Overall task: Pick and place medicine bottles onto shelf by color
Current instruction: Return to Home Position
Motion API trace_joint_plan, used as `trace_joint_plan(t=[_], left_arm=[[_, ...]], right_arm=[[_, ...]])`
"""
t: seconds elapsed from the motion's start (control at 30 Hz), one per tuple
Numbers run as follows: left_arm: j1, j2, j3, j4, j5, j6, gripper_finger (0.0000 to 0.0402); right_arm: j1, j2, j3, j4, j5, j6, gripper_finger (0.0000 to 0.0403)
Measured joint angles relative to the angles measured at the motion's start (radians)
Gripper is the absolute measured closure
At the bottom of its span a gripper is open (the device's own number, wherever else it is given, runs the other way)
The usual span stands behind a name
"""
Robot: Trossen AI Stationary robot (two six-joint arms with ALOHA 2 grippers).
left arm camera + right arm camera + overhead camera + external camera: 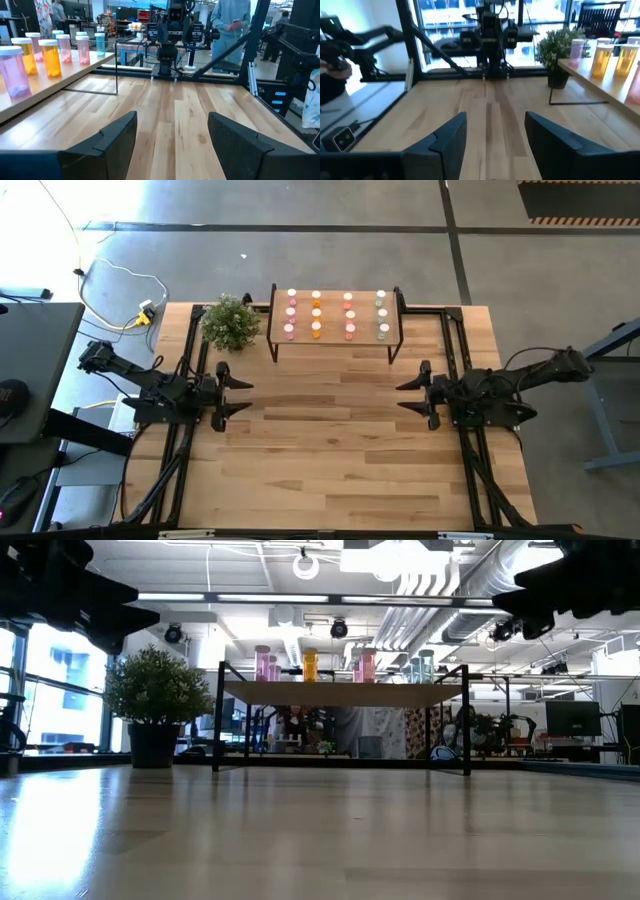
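Observation:
The shelf (335,320), a small light-wood board on thin black legs, stands at the table's far middle. On its top stand the medicine bottles in four rows by colour: pink (291,312), orange (316,313), red-pink (349,314) and pale green (381,314). The low view shows them upright on the board (340,693). My left gripper (240,395) hovers open at the table's left, pointing level toward the right. My right gripper (408,394) hovers open at the table's right, facing it. Nothing is between either pair of fingers (172,125) (496,125).
A green potted plant (231,322) stands just left of the shelf at the far edge. Bare wood tabletop (325,440) stretches between the two grippers and toward the near edge. Black frame rails (185,360) run along both table sides. A person (230,25) stands in the room beyond.

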Motion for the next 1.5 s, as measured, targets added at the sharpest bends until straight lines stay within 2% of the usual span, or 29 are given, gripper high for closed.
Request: trace_joint_plan(t=[0.33, 0.57, 0.8, 1.0, 1.5], left_arm=[[0.014, -0.030, -0.031, -0.023, -0.002, 0.002, 0.0167], [0.067, -0.031, -0.031, -0.045, 0.053, -0.014, 0.0167], [0.113, -0.031, -0.034, -0.027, 0.108, -0.019, 0.0167], [0.145, -0.031, -0.034, 0.019, 0.217, -0.017, 0.0167], [0.167, -0.030, -0.034, -0.002, 0.204, 0.067, 0.0167]], right_arm=[[0.000, -0.239, -0.169, 0.033, 0.013, 0.020, 0.0210], [0.000, -0.331, -0.179, -0.048, 0.035, 0.023, 0.0210], [0.000, -0.344, -0.179, -0.068, 0.035, 0.011, 0.0210], [0.000, -0.344, -0.179, -0.068, 0.034, 0.024, 0.0210], [0.000, -0.343, -0.179, -0.068, 0.032, 0.026, 0.0210]])
